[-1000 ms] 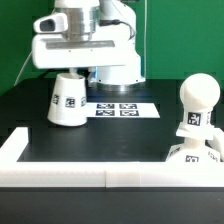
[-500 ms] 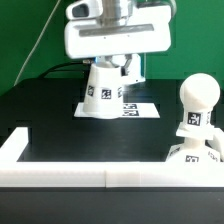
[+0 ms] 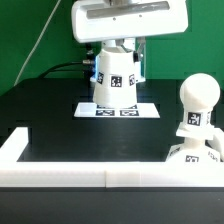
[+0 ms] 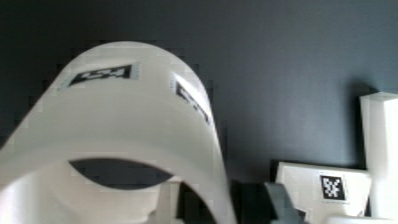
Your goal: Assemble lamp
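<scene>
Hanging up off the black table [image 3: 50,115], the white plastic truncated-cone shade [image 3: 114,75] with its black-and-white square tags sits under the arm's wrist, above the marker board [image 3: 118,110] in the exterior view. The gripper [image 3: 116,50] is clamped on the shade's narrow top, though the fingers themselves are mostly hidden. Over on the exterior view's right, the white round-headed bulb [image 3: 197,105] stands upright on the flared white base [image 3: 193,153], well apart from the shade. From the wrist view the shade [image 4: 134,120] fills most of the frame, with the tagged base [image 4: 329,185] further off.
</scene>
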Controlling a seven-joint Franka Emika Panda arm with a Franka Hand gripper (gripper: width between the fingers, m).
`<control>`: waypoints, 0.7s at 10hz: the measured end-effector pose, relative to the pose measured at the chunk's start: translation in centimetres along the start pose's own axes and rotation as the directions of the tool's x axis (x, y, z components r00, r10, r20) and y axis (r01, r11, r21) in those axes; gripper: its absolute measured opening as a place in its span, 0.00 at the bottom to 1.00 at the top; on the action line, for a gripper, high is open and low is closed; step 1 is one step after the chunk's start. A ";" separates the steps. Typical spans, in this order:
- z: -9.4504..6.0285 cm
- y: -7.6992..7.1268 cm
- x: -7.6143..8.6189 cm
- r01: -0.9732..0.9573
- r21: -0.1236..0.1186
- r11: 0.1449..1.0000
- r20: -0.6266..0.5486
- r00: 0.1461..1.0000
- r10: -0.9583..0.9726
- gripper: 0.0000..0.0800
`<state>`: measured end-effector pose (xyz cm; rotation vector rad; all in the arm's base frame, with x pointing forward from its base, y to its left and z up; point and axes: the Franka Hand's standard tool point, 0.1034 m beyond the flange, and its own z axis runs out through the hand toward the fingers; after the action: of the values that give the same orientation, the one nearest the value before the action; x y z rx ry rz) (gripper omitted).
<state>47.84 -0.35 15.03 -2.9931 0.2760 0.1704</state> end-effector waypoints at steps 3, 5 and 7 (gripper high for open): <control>-2.3 -3.0 1.6 0.001 0.036 0.999 -0.013 1.000 -0.001 0.06; -4.8 -5.4 3.3 -0.033 0.048 0.998 0.005 0.999 0.032 0.06; -8.0 -8.7 5.5 -0.085 0.054 0.995 0.019 0.996 0.084 0.06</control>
<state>55.69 6.05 23.25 -2.9264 0.3988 0.1937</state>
